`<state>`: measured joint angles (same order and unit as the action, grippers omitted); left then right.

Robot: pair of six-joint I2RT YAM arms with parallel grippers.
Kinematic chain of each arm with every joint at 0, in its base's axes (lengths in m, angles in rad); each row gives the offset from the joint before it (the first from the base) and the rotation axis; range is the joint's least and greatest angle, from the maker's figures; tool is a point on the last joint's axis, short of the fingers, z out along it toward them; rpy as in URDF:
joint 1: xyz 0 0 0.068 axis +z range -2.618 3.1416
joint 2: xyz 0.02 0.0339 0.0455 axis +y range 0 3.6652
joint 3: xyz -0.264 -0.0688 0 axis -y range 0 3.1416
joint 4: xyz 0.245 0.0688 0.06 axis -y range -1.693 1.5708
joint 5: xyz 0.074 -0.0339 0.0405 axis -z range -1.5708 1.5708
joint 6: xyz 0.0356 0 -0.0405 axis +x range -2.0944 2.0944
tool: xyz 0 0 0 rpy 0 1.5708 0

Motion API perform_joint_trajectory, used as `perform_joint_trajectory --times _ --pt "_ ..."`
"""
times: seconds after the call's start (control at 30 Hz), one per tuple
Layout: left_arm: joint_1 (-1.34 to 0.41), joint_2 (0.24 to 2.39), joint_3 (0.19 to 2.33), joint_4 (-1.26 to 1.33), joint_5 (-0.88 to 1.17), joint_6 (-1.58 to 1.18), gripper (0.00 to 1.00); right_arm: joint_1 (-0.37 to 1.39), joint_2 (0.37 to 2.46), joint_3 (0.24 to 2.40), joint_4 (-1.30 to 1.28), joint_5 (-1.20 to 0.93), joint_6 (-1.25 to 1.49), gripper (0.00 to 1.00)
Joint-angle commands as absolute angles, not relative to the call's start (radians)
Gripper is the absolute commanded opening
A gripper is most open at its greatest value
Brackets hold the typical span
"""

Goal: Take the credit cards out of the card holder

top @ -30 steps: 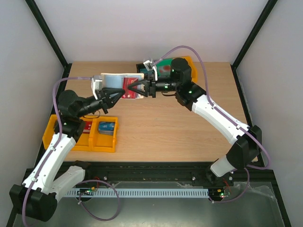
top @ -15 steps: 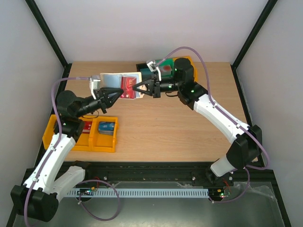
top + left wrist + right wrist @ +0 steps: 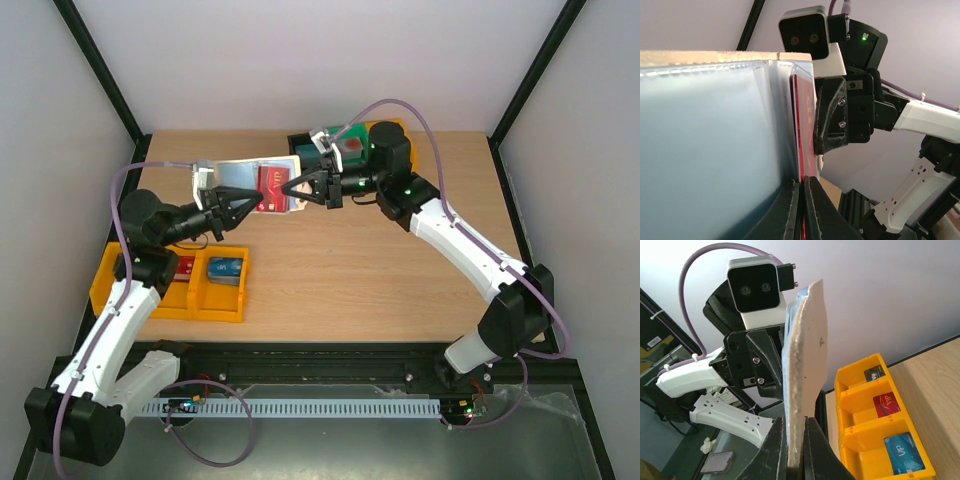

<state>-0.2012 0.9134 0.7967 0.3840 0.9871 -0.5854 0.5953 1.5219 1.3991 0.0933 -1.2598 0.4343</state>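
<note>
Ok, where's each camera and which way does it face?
Top: above and behind the robot, looking down at the table; both arms show.
Left wrist: behind the left gripper, facing the wallet, blue inside, and the right gripper.
Right wrist: behind the right gripper, facing the wallet's beige outside and the left gripper.
Shared: both wrist views see the wallet, from opposite sides.

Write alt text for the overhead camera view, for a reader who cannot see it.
An open card holder is held up over a wooden table, the right gripper shut on its edge, the left gripper on the edge of a red card showing inside. A yellow bin at the left holds a blue card and others.
</note>
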Motion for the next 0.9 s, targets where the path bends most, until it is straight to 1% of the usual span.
perform_joint_trajectory --times 0.0,0.1,0.27,0.43,0.53,0.73,0.87 --pt "-0.178 0.901 0.800 0.436 1.044 -0.594 0.07 0.581 1.512 1.427 0.087 -1.295 0.423 0.02" --pt "-0.173 0.900 0.798 0.433 1.055 -0.585 0.10 0.578 1.523 1.443 0.083 -1.312 0.431 0.02" --pt "-0.174 0.917 0.791 0.427 1.055 -0.590 0.02 0.580 1.532 1.449 0.084 -1.324 0.446 0.02" --pt "-0.174 0.928 0.804 0.398 1.055 -0.583 0.02 0.580 1.522 1.448 0.082 -1.324 0.437 0.02" --pt "-0.164 0.914 0.803 0.381 1.032 -0.570 0.02 0.569 1.518 1.450 0.039 -1.323 0.397 0.02" --pt "-0.152 0.882 0.805 0.323 0.947 -0.515 0.02 0.540 1.511 1.451 -0.004 -1.331 0.376 0.02" --pt "-0.146 0.883 0.804 0.307 0.955 -0.504 0.02 0.540 1.512 1.455 -0.009 -1.325 0.374 0.02"
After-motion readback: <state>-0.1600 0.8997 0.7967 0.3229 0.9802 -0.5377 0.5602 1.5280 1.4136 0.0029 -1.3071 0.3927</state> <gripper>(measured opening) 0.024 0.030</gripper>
